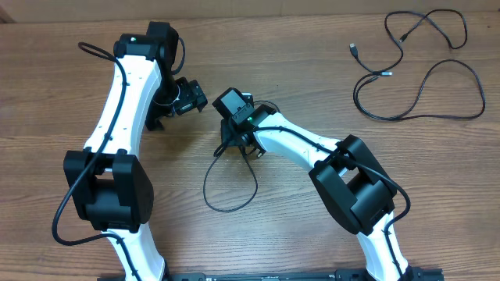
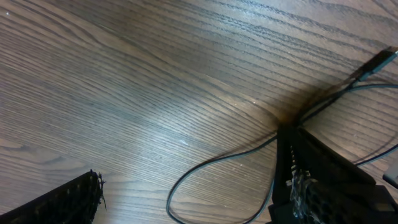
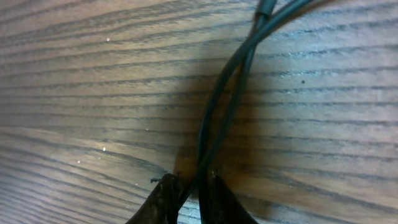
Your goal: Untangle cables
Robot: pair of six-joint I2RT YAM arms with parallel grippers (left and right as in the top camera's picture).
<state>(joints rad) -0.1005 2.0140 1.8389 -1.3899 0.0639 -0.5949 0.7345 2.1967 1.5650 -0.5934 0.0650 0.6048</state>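
One black cable (image 1: 230, 187) lies as a loop on the wooden table just below my right gripper (image 1: 233, 142). In the right wrist view two crossing strands of this cable (image 3: 227, 93) run between the fingertips of my right gripper (image 3: 191, 182), which is shut on them. My left gripper (image 1: 194, 97) is to the left of the right one, raised well above the table. In the left wrist view the left gripper (image 2: 193, 202) is open and empty, with the cable loop (image 2: 208, 168) on the wood between its fingers and a plug (image 2: 378, 62) at the upper right. Other loose cables (image 1: 422, 74) lie spread at the far right.
The wooden table (image 1: 312, 47) stretches under both arms. The separate cables at the far right have small plugs (image 1: 353, 48) at their ends. Thick black wires run along both arms.
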